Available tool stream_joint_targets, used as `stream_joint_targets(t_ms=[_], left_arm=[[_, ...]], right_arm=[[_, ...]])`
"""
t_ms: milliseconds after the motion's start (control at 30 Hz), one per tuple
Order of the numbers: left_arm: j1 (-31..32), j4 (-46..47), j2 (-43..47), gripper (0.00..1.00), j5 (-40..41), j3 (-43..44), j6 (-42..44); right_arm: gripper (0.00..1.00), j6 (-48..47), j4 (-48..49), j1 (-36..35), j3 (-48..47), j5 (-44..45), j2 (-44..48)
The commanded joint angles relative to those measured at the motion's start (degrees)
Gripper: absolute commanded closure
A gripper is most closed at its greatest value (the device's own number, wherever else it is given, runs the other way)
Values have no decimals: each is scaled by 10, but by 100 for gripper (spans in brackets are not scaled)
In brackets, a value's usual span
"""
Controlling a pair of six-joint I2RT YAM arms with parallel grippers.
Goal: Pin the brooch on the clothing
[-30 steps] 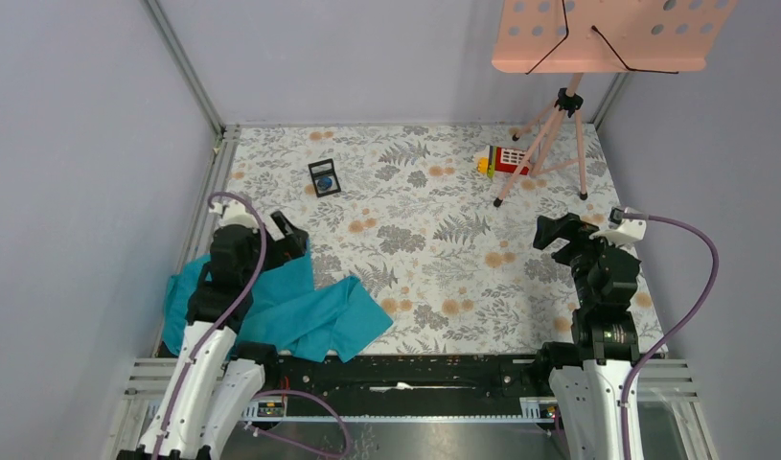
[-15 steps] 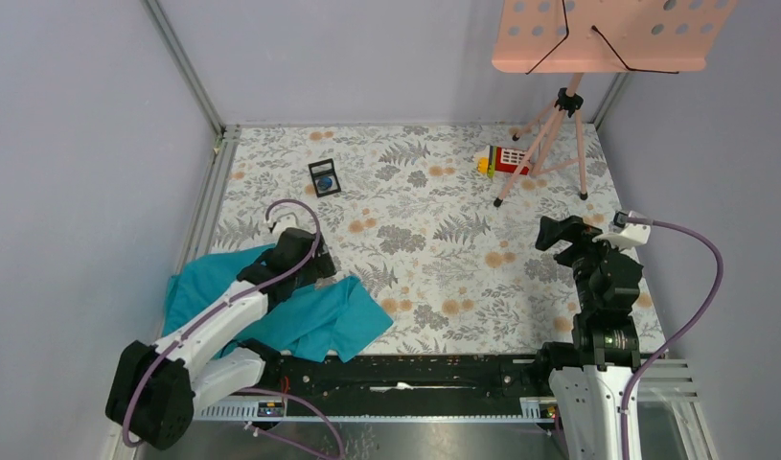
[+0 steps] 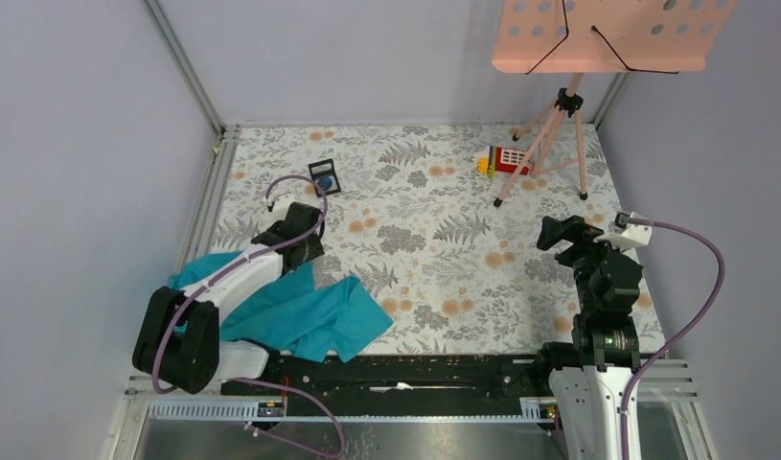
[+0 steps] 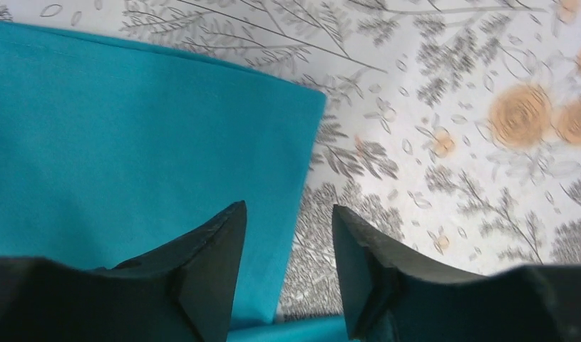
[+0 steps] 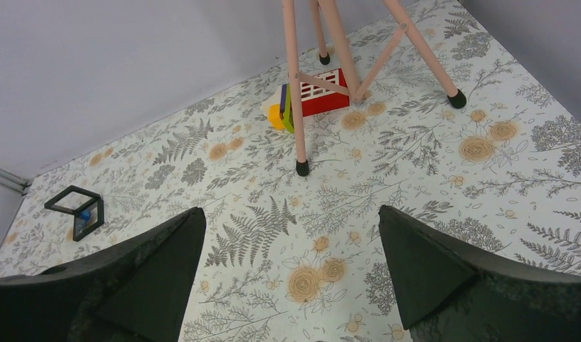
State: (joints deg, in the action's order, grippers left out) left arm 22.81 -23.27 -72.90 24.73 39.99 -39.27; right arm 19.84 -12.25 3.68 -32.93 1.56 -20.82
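While the left hand [image 4: 287,214] is hovering over an edge of the teal T-shirt [image 4: 130,142], its jaws are standing narrowly apart with nothing clamped between them. Shirt is lying crumpled at the near left of the floral counter [image 3: 434,259]. Brooch [image 3: 325,181] is resting inside a small black frame [image 5: 59,197] farther back, apart from the shirt. Right hand [image 5: 289,214] is hanging wide open above the counter, gripping nothing.
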Motion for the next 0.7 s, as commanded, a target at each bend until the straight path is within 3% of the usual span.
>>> stream_joint_targets(t_ms=[0,333,667], left_arm=[[-36,18,-41,50,-7,39,27],[-53,9,-161,50,-55,109,67],[-54,-3,-182,48,-2,110,61]], right_arm=[[1,-4,6,-2,-11,14,8],[1,-4,4,-3,-11,19,14],[1,-4,3,-3,-11,23,12]])
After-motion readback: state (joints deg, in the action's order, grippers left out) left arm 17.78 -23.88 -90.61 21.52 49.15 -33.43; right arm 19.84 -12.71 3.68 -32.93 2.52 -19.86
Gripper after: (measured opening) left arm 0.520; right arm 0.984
